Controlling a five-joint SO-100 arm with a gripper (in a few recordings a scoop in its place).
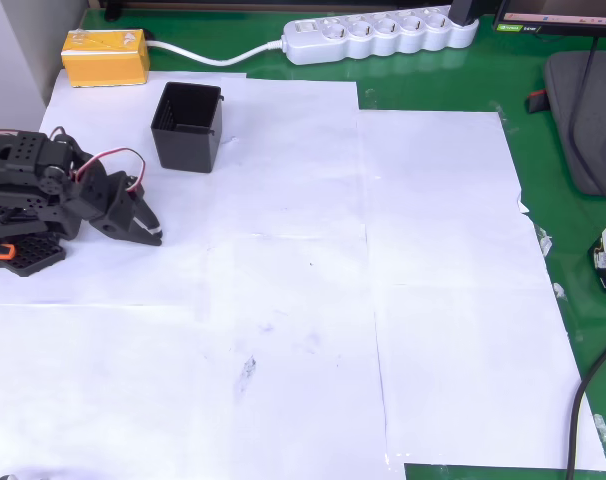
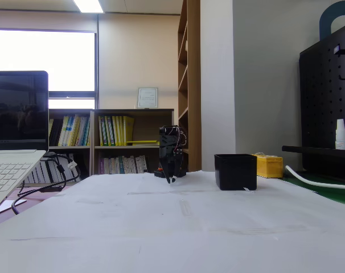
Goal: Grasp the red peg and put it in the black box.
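Observation:
The black box (image 1: 188,127) stands upright on the white paper at the upper left of the overhead view; in the fixed view the black box (image 2: 235,171) sits right of centre. Its inside is dark and I cannot make out anything in it. The red peg is out of view. My gripper (image 1: 153,236) rests low over the paper, below and left of the box, fingers closed together with nothing between them. In the fixed view the gripper (image 2: 170,180) points down at the paper, left of the box.
A yellow box (image 1: 105,56) lies at the back left, a white power strip (image 1: 381,36) with its cable along the back edge. White paper sheets (image 1: 283,300) cover the green mat. A laptop (image 2: 13,142) stands at the left in the fixed view.

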